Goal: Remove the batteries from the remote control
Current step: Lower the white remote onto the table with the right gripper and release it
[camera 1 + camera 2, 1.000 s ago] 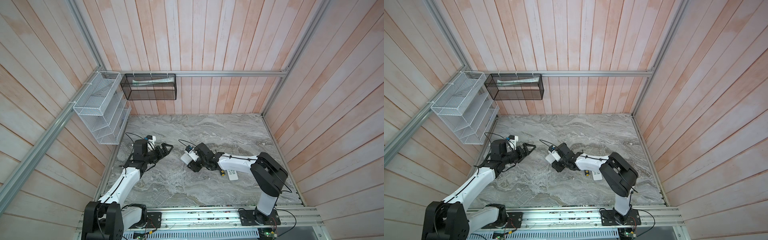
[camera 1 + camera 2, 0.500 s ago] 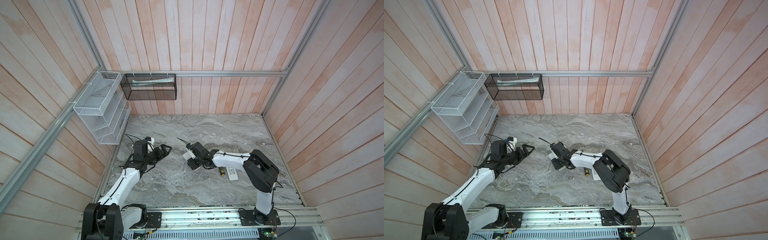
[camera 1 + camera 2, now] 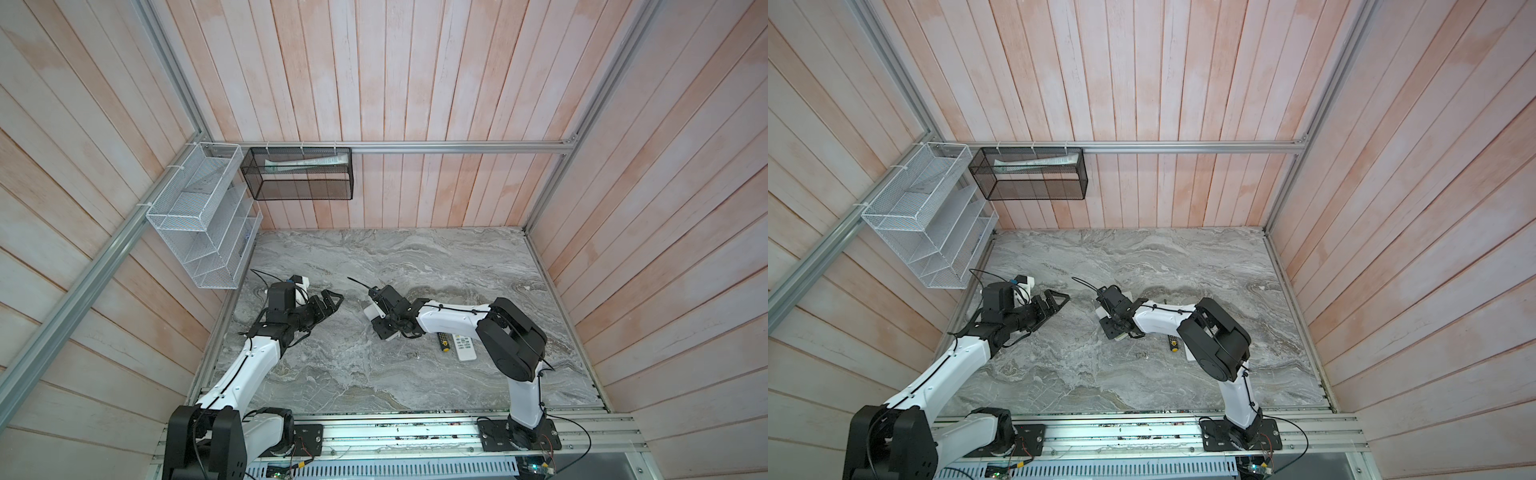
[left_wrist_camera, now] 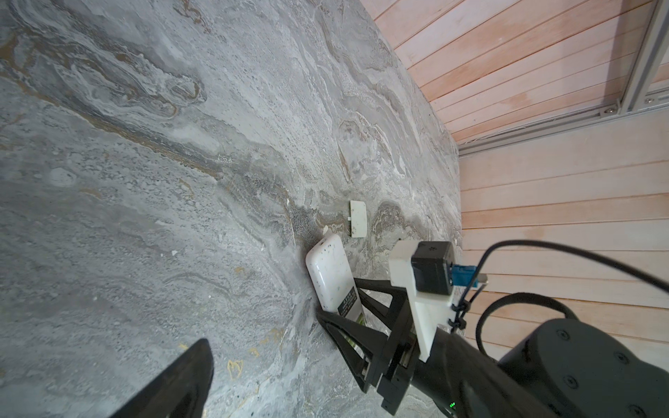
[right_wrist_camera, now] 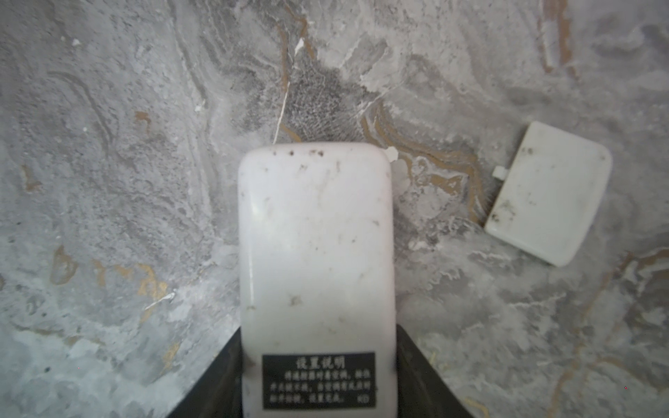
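Observation:
My right gripper point(image 3: 381, 328) point(image 3: 1111, 329) point(image 5: 318, 362) is shut on a white remote control point(image 5: 316, 253) point(image 4: 330, 277), gripping its sides near the black label. The remote's plain back faces the right wrist camera. It hangs just above the marble table point(image 3: 374, 257). Its loose white battery cover point(image 5: 548, 193) point(image 4: 357, 219) lies on the table just beyond it. The batteries are almost hidden: only a lime-green sliver point(image 4: 362, 319) shows between the right jaws. My left gripper point(image 3: 332, 301) point(image 3: 1059, 301) is open and empty, a short way left of the remote.
A second white remote point(image 3: 465, 347) with buttons and a black-and-yellow screwdriver point(image 3: 442, 341) point(image 3: 1172, 344) lie under the right forearm. A white wire rack point(image 3: 203, 224) hangs on the left wall and a black mesh basket point(image 3: 299, 174) on the back wall.
My right wrist has turned with the remote in it, so less of the remote's white body shows from above. The left arm has stayed where it was.

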You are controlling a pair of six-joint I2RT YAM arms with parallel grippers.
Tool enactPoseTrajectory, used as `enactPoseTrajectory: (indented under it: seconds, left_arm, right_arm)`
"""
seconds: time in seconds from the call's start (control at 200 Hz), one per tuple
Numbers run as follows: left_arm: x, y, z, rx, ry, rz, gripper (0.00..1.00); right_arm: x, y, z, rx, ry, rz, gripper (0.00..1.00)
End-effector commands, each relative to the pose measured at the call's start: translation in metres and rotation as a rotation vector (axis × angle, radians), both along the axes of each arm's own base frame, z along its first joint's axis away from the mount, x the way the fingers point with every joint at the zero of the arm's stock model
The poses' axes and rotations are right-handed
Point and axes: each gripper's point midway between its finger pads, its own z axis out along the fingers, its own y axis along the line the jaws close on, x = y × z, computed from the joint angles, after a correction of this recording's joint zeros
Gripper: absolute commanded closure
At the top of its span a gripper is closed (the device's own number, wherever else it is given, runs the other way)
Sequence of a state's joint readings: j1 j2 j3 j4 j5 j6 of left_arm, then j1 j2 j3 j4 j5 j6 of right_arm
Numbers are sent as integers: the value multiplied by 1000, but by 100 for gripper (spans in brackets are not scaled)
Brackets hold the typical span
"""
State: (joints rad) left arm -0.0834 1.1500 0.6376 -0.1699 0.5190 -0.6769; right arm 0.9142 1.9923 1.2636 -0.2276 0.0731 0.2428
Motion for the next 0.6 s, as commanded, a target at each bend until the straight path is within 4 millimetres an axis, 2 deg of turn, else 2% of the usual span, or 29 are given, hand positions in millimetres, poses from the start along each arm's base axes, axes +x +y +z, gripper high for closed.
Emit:
enactPoseTrajectory:
  seconds: [0.0,0.35,0.59]
  left_arm:
    - [-1,1,-6,9,-1,-5,0]
    - [-2,0,-8,4,2,-10,0]
    - [-3,0,-9,5,5,-11,0]
  right_arm:
    - [2,0,-5,-36,-2,-2,44]
    - [6,2,-9,-62,-7,1,39]
    - [5,3,-9,-66,-1,8,30]
